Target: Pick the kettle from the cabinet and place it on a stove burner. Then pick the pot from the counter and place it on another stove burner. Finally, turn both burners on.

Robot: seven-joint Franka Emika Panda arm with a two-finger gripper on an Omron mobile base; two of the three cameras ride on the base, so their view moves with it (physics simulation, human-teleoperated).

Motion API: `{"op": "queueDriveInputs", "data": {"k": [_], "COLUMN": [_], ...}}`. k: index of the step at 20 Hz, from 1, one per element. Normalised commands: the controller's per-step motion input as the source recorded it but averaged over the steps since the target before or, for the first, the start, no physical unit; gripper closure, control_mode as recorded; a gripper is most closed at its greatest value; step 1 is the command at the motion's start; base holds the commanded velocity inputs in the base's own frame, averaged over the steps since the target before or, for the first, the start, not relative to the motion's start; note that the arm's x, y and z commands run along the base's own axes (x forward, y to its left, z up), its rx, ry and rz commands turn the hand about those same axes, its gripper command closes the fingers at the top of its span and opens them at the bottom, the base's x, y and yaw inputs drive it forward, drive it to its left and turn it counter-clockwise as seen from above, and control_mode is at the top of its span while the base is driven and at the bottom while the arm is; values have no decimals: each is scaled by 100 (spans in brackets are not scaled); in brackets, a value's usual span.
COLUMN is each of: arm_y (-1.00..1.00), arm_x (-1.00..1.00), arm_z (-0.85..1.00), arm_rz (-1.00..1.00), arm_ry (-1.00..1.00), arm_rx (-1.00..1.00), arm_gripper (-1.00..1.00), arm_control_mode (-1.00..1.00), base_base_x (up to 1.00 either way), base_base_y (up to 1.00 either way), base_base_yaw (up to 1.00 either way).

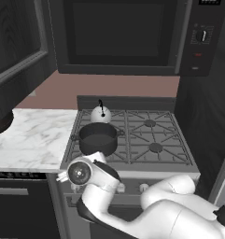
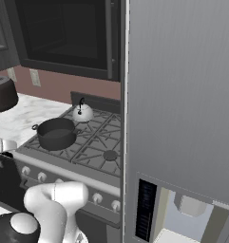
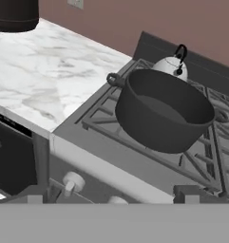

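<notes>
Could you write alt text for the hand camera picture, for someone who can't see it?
A dark pot sits on the grate of a gas stove, with a small shiny kettle right behind it. White marble counter stretches to the left, and silver knobs line the stove's front.

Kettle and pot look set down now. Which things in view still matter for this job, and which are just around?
Job:
- small white-silver dome kettle with black handle, on rear-left burner
- squat dark grey pot, on front-left burner
- grey cast-iron stove grates
- silver front knobs, not yet turned

Just around:
- black microwave
- white marble counter
- dark round appliance
- steel fridge
</notes>
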Motion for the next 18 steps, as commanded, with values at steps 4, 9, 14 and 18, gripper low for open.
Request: {"op": "queueDriveInputs", "data": {"k": [4, 9, 14, 18], "arm_y": [-1, -6, -11, -8], "arm_x": [-40, -24, -14, -10], "arm_z": [-1, -14, -21, -25], "arm_rz": [-2, -2, -1, -1], "arm_ry": [-1, -11, -17, -18], "arm_rx": [0, 0, -1, -1], "arm_gripper": [-100, -100, -100, -100], "arm_control_mode": [-100, -100, -100, -100], "base_base_x": [0, 0, 0, 0], "base_base_y": [0, 0, 0, 0], "base_base_yaw": [0, 0, 0, 0]}}
